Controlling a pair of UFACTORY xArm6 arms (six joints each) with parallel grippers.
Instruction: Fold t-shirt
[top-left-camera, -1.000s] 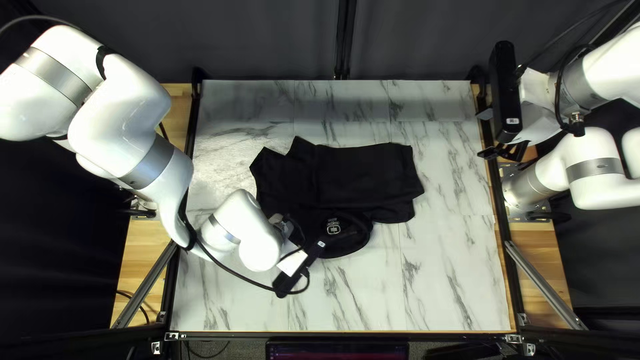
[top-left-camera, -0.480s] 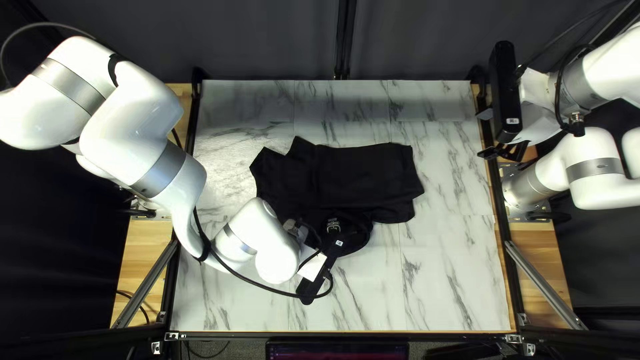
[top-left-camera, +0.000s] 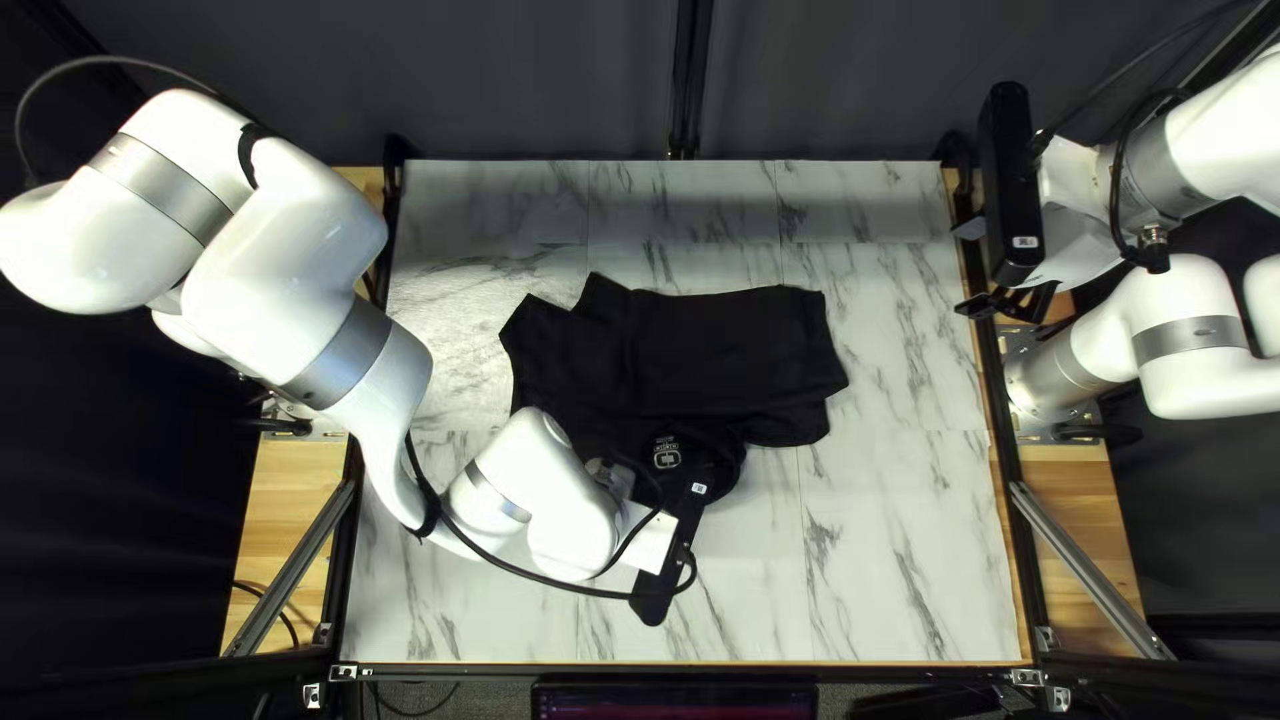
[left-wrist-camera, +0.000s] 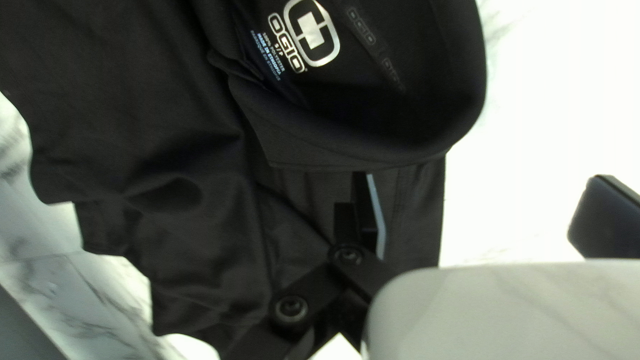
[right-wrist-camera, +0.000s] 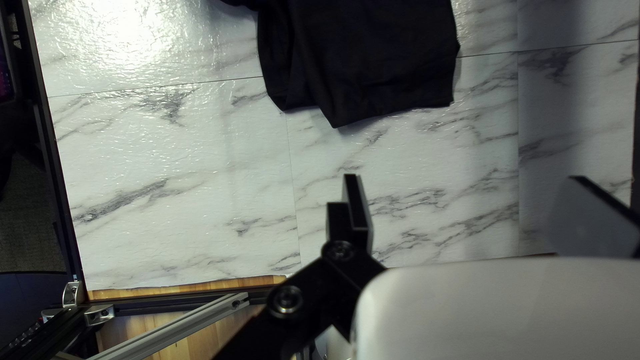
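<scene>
black t-shirt (top-left-camera: pixel 720 354) mid counter (top-left-camera: pixel 907 534), looks partly folded tbh, collar (left-wrist-camera: pixel 373 150) on near side. left tool (left-wrist-camera: pixel 483 193) wide beside collar, nothing gripped; right tool (right-wrist-camera: pixel 465 193) wide too, well clear. prob lining up next fold: lower left tool, pinch fabric by collar, bring over

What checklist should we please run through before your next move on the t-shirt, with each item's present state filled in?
1. My left gripper is open: ok.
2. My right gripper is open and away from the cloth: ok.
3. T-shirt lies fully on the table: ok.
4. Collar opening is in the left wrist view: ok.
5. Cloth beside the collar is free of wrinkles: not ok.
6. My left gripper is low enough to touch the cloth: cannot tell.
</scene>
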